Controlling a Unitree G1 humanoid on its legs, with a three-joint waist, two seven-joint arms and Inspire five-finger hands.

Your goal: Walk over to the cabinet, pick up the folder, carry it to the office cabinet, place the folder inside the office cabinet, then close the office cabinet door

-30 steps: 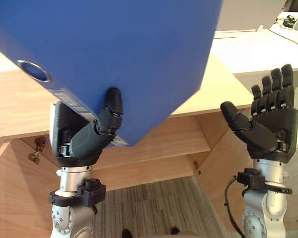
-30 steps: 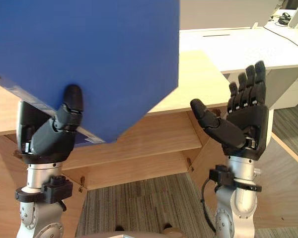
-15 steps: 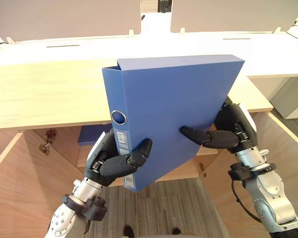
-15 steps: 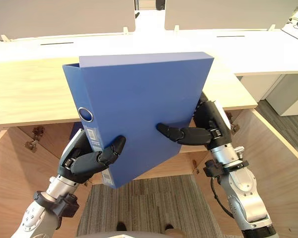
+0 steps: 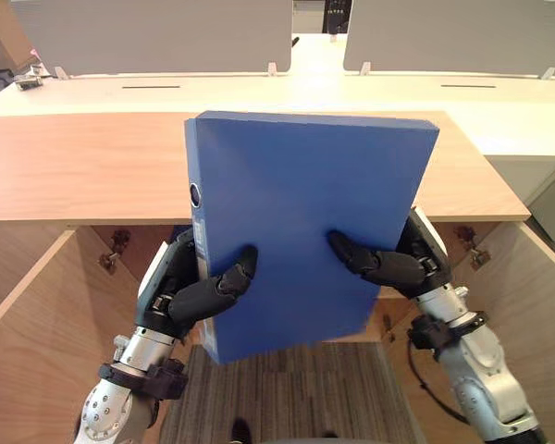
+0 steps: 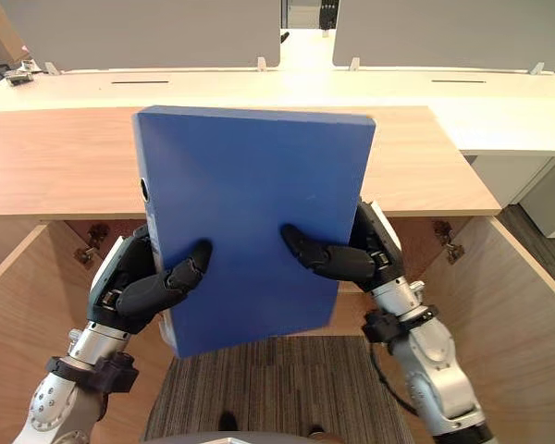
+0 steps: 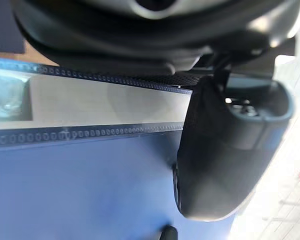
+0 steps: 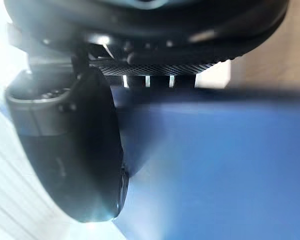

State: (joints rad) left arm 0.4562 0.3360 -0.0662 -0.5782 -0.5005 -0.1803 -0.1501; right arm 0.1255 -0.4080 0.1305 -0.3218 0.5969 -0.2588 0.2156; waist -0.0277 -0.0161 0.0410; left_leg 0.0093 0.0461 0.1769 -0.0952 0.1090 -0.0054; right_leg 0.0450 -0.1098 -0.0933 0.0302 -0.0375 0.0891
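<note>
Blue folder (image 5: 305,222) upright at frame centre, raised in front of the counter (image 5: 74,171), gripped between both hands. Spine toward the frame's left, ring hole (image 5: 195,194) plain in the eye views; pale spine label (image 7: 105,102) close up from the left wrist. Left hand (image 5: 190,291) curled round the spine edge, thumb on the cover. Right hand (image 5: 393,266) clamped on the opposite edge, thumb (image 8: 70,150) flat on plain blue. Open cabinet door (image 5: 28,342) at lower left.
</note>
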